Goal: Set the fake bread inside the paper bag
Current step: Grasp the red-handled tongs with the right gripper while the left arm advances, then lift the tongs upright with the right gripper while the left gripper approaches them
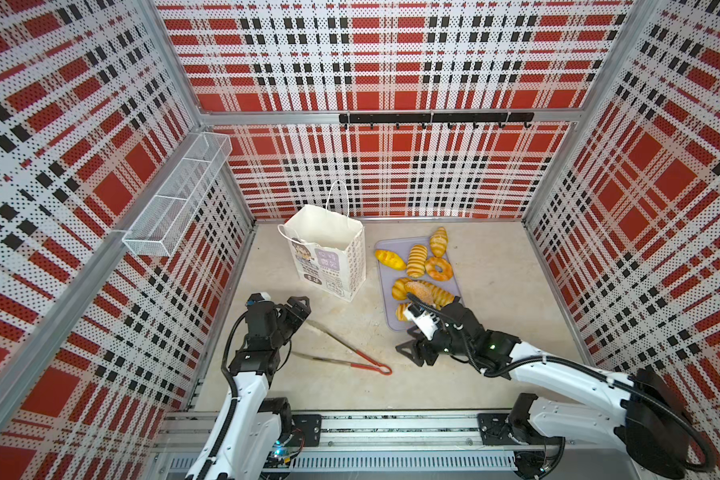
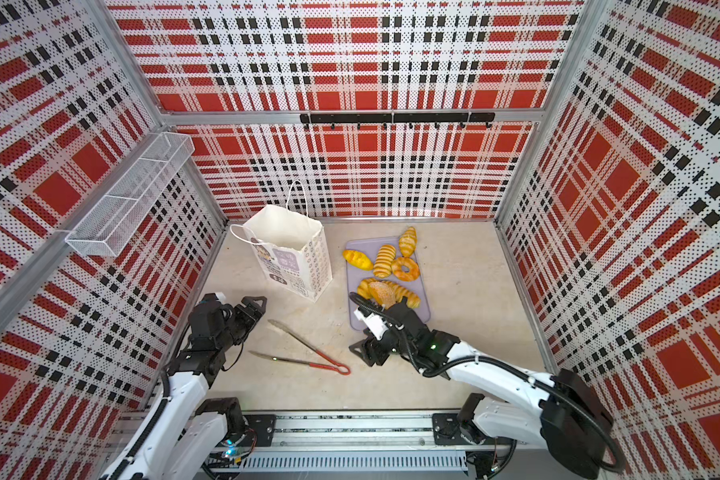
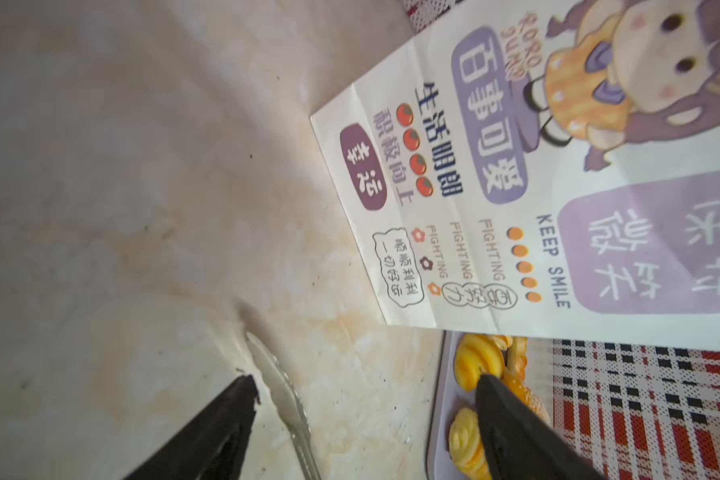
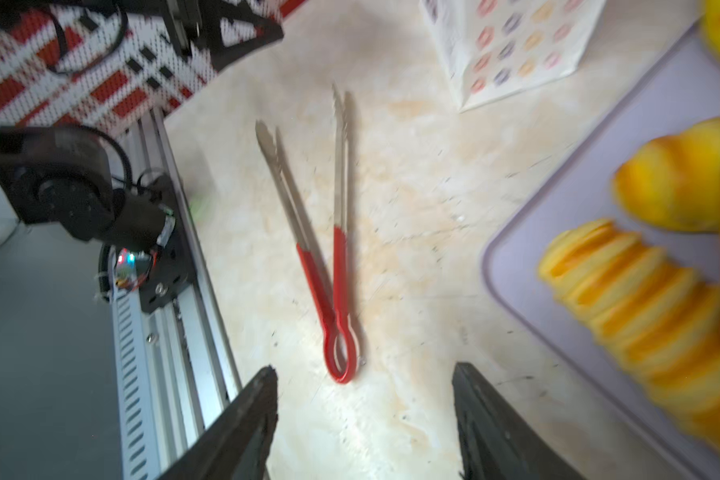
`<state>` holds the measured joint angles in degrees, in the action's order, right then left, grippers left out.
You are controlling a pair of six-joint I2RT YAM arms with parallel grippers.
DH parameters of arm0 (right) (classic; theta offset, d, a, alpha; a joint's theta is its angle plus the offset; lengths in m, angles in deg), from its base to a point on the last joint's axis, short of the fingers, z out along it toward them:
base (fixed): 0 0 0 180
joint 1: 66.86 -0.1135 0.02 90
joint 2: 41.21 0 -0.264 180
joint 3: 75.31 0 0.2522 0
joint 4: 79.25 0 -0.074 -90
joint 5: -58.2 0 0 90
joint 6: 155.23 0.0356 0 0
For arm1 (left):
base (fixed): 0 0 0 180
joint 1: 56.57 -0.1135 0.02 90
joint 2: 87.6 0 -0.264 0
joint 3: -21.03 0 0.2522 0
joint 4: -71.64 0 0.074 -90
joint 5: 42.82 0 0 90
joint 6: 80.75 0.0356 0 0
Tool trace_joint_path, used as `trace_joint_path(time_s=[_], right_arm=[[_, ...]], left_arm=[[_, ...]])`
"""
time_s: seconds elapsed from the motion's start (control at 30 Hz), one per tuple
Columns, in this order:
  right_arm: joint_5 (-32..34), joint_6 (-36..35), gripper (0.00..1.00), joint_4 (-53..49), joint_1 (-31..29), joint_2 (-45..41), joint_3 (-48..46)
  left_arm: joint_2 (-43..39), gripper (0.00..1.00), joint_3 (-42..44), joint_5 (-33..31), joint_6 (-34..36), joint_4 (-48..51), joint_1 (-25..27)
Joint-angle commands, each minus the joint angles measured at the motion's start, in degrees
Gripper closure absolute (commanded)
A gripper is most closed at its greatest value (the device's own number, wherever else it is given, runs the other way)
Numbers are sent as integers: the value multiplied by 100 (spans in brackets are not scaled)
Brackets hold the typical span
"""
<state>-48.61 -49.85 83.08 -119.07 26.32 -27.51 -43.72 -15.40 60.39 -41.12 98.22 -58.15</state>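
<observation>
Walls point(image 1: 391, 62) of red, white and black checks ring a pale table point(image 1: 495, 270) in both top views. The paper bag point(image 1: 329, 253) stands open there, just beside a lilac tray point(image 1: 395, 245) holding the fake bread point(image 1: 416, 261); red-handled tongs point(image 1: 362, 355) lie near them. The left wrist view shows the bag's cartoon girl point(image 3: 641, 83), and the left gripper point(image 3: 364, 392) spread wide, empty. The right wrist view shows the right gripper point(image 4: 364, 372) wide and empty near the tongs.

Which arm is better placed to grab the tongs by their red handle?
Likely right: the red-handled tongs lie handle-first straight ahead of the open right gripper; the left gripper faces the paper bag.
</observation>
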Motion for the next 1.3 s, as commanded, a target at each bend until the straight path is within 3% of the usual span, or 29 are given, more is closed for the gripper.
trace_joint_path(time_s=[0.0, 0.13, 0.37, 0.93, 1.27], right_arm=[[-92, 572, 33, 398, -422, 544, 241], [87, 832, 38, 370, -663, 1297, 618], [575, 1167, 52, 775, -694, 1733, 762], [478, 945, 59, 480, -879, 3051, 1482], [806, 705, 68, 123, -1022, 3525, 1846]], left_arm=[[156, 16, -181, 327, -164, 467, 233], [490, 17, -360, 155, -160, 735, 616], [775, 18, -635, -193, -61, 885, 1128], [844, 16, -536, 10, 167, 951, 1177], [873, 16, -600, 168, 330, 1068, 1180]])
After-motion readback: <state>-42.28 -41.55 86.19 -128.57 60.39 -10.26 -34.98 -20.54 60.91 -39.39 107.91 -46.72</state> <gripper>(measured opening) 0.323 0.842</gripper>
